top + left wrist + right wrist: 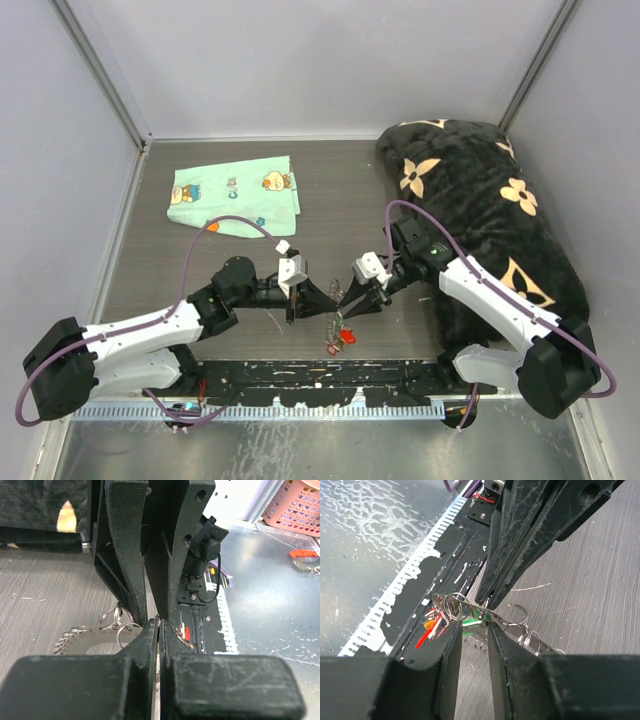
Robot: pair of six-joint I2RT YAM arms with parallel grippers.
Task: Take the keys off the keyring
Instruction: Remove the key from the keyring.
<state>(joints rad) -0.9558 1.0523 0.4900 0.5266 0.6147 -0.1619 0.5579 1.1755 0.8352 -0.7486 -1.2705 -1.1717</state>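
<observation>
Observed nearest the lens, in the right wrist view: right gripper (475, 630) with fingers narrowly parted, straddling a green key (470, 622) and the wire above it; no firm clamp confirmed. Found left gripper (159, 626) pressed fully together on the keyring (85, 642), pinching its rim. Located keyring held up between both grippers, toward 6 o'clock of the tabletop (330, 200), with left gripper at its 9 o'clock and right gripper at its 3 o'clock. Noted keys (342, 336) dangling in a bunch at 6 o'clock below the ring.

Judged progress: barely begun. Saw no key lying loose anywhere; found every visible key hanging from the ring through small split rings (117, 617). Judged all removals outstanding.

Counted:
- two grippers
- one keyring
- at least three keys by colour (red, orange, green), plus silver ones too tangled to total
- several split rings, number unclear
- one mint cloth (235, 197) at 11 o'clock
- one black flowered cushion (480, 190) at 2 o'clock
</observation>
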